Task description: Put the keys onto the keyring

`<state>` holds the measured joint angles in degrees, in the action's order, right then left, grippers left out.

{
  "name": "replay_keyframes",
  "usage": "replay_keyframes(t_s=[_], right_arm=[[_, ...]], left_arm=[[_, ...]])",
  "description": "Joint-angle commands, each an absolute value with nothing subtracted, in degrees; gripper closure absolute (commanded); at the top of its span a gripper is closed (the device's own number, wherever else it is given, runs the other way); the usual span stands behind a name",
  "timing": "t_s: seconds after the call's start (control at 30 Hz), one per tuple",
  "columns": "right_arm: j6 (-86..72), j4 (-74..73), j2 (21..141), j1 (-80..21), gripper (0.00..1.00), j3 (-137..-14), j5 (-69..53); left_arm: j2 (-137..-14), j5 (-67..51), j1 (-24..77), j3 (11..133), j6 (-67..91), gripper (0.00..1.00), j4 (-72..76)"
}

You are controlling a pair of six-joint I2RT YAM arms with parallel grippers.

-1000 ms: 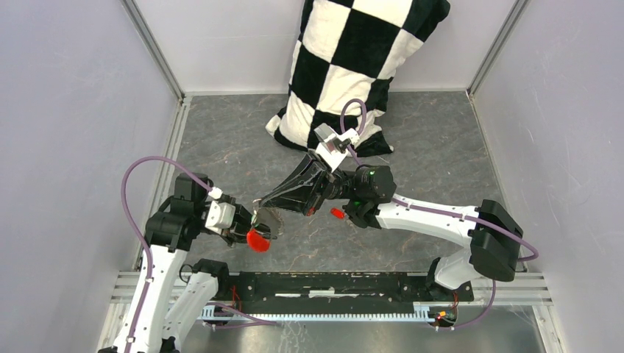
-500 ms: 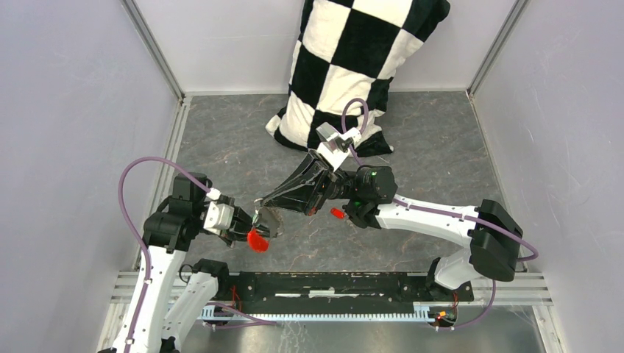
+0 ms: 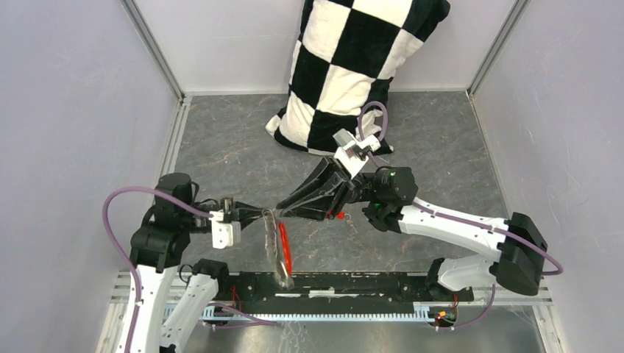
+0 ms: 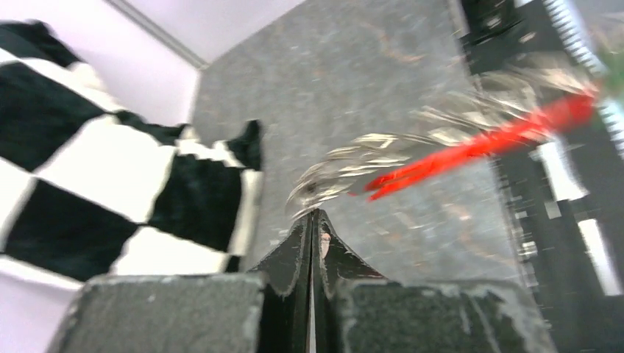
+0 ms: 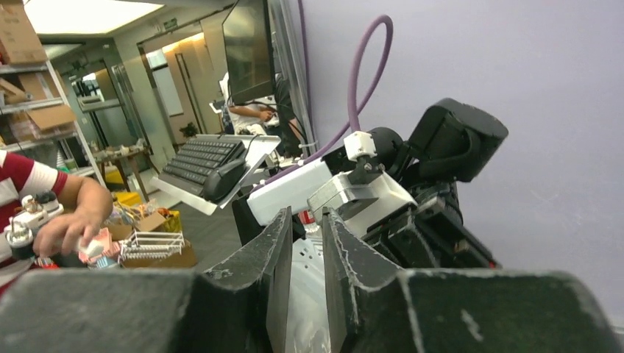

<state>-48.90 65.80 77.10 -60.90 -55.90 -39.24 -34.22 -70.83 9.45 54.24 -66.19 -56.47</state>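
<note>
My left gripper (image 3: pixel 257 213) (image 4: pixel 315 215) is shut on the thin wire rings of the keyring (image 3: pixel 274 239) (image 4: pixel 346 165). The keyring swings below it as a motion blur, its red fob (image 3: pixel 284 248) (image 4: pixel 482 141) smeared into a long streak. A green smear (image 4: pixel 617 70) shows at the blur's far end; I cannot tell what it is. The red-headed key (image 3: pixel 339 215) lies on the table under my right wrist. My right gripper (image 3: pixel 282 208) (image 5: pixel 305 218) sits just right of the left one, its jaws slightly open with nothing between them.
A black-and-white checked pillow (image 3: pixel 353 59) leans against the back wall. A black rail (image 3: pixel 353 285) runs along the near table edge, just below the swinging keyring. Grey walls close in both sides.
The right gripper has opened, let go of the ring and drawn back a little to the right. The left arm has pulled back to the left, and the keyring now swings loose from its shut jaws.
</note>
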Motion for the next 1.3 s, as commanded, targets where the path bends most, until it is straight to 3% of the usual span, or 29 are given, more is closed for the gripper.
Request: replay_keyframes(t_s=[0.0, 0.13, 0.3, 0.37, 0.43, 0.6, 0.73, 0.8, 0.93, 1.07, 1.27], right_arm=[[-42.5, 58.9, 73.1, -60.9, 0.71, -54.4, -43.3], [-36.9, 50.8, 70.1, -60.9, 0.66, -53.8, -42.9], [-27.6, 37.3, 67.4, -60.5, 0.61, -56.8, -39.6], [-25.1, 33.0, 67.0, -60.1, 0.6, -57.9, -37.8], [-20.3, 24.7, 66.6, -60.0, 0.54, -59.6, -33.9], [-8.7, 15.0, 63.9, -60.0, 0.44, -52.5, -27.9], [-0.5, 9.5, 64.4, -60.5, 0.42, -44.2, -22.9], [-3.6, 9.9, 66.5, -60.7, 0.43, -40.0, -23.0], [-5.7, 15.2, 67.8, -69.4, 0.42, -30.7, -17.5], [-0.9, 17.5, 71.6, -76.5, 0.45, -27.0, -12.2], [7.8, 16.2, 75.8, -79.6, 0.53, -31.5, -13.2]], left_arm=[[-32.5, -63.0, 9.3, 57.3, -74.2, 0.98, -44.6], [-31.0, -61.3, 9.3, 57.2, -84.4, 0.98, -43.1], [-26.3, -61.9, 9.3, 53.9, -108.2, 0.98, -46.7], [-25.2, -63.1, 9.3, 52.9, -112.2, 0.98, -46.7], [-25.5, -62.9, 9.3, 52.9, -114.5, 0.98, -50.0], [-30.8, -59.0, 9.4, 54.7, -84.8, 0.96, -50.8], [-34.1, -58.1, 9.3, 53.2, -70.4, 0.77, -50.3], [-33.8, -58.5, 9.4, 51.5, -72.6, 0.65, -52.4], [-34.0, -56.6, 9.4, 45.7, -87.5, 0.58, -61.0], [-40.0, -53.6, 9.4, 42.0, -91.0, 0.57, -61.5], [-49.5, -50.4, 8.8, 44.5, -85.3, 0.63, -61.1]])
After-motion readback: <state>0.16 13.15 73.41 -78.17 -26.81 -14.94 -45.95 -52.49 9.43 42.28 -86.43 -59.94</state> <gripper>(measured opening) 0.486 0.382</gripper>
